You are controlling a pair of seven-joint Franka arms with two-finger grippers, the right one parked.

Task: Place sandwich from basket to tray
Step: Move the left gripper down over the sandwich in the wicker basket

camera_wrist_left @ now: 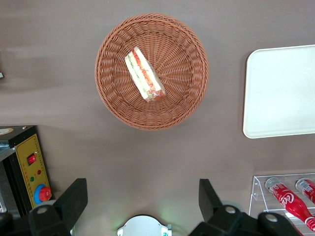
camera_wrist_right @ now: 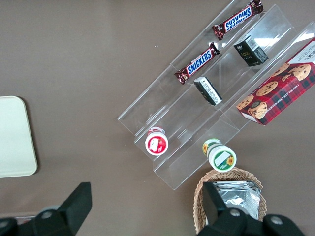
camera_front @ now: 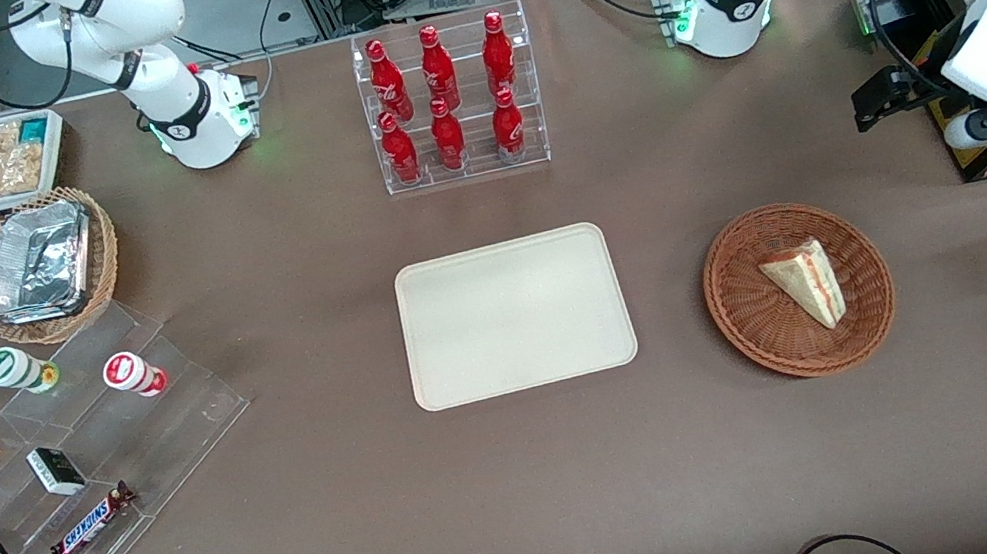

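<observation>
Reddish-brown wicker marks the basket [camera_wrist_left: 152, 71], in which the sandwich [camera_wrist_left: 144, 74] lies flat near the centre. The tray [camera_front: 515, 315] sits bare beside it, toward the parked arm's end. The gripper [camera_wrist_left: 142, 196] is held high above the table, its 2 fingers spread wide and empty. A descent centred over the wedge is advised, with the fingers closed across its narrow sides.

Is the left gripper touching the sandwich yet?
Apart. In the left wrist view the gripper, fingers open, has bare table between it and the basket holding the sandwich.
</observation>
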